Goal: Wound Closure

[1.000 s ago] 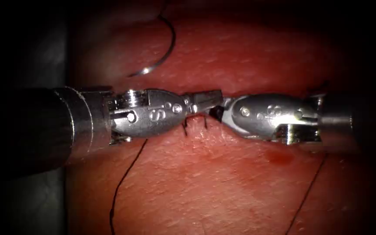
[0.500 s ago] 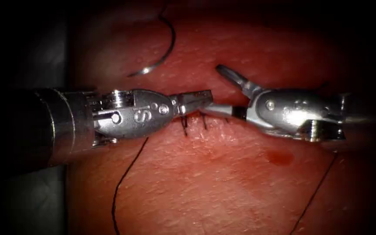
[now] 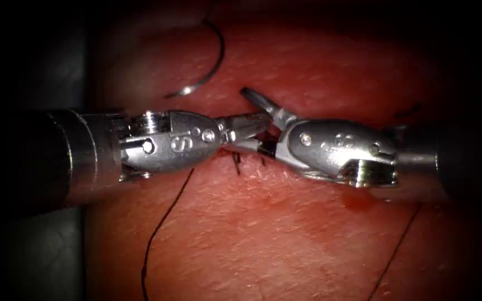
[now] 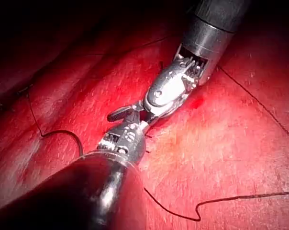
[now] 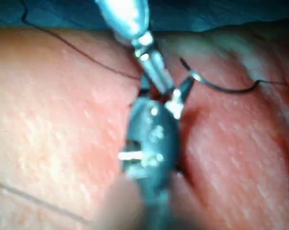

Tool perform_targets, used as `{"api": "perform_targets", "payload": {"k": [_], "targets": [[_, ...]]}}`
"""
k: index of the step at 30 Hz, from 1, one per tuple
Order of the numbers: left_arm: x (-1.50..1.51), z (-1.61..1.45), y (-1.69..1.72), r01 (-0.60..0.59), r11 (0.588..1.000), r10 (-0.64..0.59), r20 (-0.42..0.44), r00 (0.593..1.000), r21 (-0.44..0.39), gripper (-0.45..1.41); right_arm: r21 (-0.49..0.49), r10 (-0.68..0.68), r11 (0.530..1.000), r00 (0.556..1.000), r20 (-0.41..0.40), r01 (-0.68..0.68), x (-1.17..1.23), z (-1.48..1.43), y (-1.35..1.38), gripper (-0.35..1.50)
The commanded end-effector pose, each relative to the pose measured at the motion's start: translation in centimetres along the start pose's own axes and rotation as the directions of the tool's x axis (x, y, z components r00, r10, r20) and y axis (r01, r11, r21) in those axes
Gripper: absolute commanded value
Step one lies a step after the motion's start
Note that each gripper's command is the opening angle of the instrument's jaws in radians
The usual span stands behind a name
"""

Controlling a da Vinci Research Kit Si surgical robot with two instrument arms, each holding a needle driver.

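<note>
Centrally, the left tool (image 3: 252,124) was closed on thread (image 3: 160,226) at the cut; the right tool (image 3: 251,120) gaped around it. Free on tissue (image 3: 285,234) lay the needle (image 3: 210,61), likely stiff and slippery, best gripped mid-curve.

The tissue (image 3: 285,234) carries everything. The curved needle (image 3: 210,61) lies free on it near its far edge, the thread (image 3: 160,223) trails toward its near edge, and red fluid (image 3: 359,200) marks it.
</note>
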Motion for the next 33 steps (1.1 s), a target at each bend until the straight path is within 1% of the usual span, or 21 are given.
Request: {"api": "perform_targets", "payload": {"k": [1,5,11,14,16,20,22,25,31,32,33], "targets": [[-0.03,0.04,0.01,0.0,1.0,0.0,-0.007,1.0,-0.003,-0.45,0.005,0.001,1.0,1.0,-0.001,-0.001,-0.05,0.03,-0.1,1.48],[-0.08,-0.11,-0.07,0.002,1.0,-0.002,-0.018,1.0,0.006,-0.45,0.013,-0.002,1.0,1.0,-0.004,0.002,-0.06,-0.07,-0.13,1.48],[-0.21,-0.41,-0.21,0.003,1.0,-0.002,-0.03,1.0,0.021,-0.45,0.018,-0.007,1.0,1.0,0.0,0.007,-0.1,-0.34,-0.14,1.48],[-0.29,-0.54,-0.26,0.001,1.0,0.0,-0.03,1.0,0.027,-0.45,0.025,-0.007,1.0,1.0,0.006,0.007,-0.1,-0.53,-0.11,1.48],[-0.36,-0.62,-0.28,-0.003,1.0,0.004,-0.024,1.0,0.029,-0.45,0.026,-0.004,1.0,1.0,0.013,0.003,-0.08,-0.72,-0.04,1.48],[-0.62,-0.78,-0.33,-0.012,0.999,0.013,-0.008,1.0,0.044,-0.45,0.001,0.014,1.0,1.0,-0.008,-0.014,-0.01,-1.1,0.11,1.48],[-0.76,-0.8,-0.36,-0.008,0.999,0.008,-0.005,1.0,0.049,-0.45,-0.007,0.023,1.0,0.999,-0.028,-0.023,0.02,-1.24,0.17,1.48],[-0.96,-0.76,-0.39,0.005,0.999,-0.004,-0.008,1.0,0.054,-0.45,-0.004,0.025,1.0,0.999,-0.036,-0.025,0.03,-1.33,0.17,1.48],[-1.4,-0.6,-0.27,0.025,0.997,-0.023,-0.022,0.999,0.074,-0.45,-0.003,0.024,1.0,0.999,-0.037,-0.024,0.05,-1.35,0.14,1.48],[-1.46,-0.57,-0.26,0.032,0.996,-0.03,-0.023,0.999,0.079,-0.38,-0.003,0.024,1.0,0.999,-0.037,-0.024,0.05,-1.34,0.13,1.48],[-1.54,-0.53,-0.24,0.038,0.996,-0.036,-0.028,0.999,0.08,-0.27,-0.004,0.024,1.0,0.999,-0.037,-0.024,0.05,-1.34,0.13,1.48]]}}
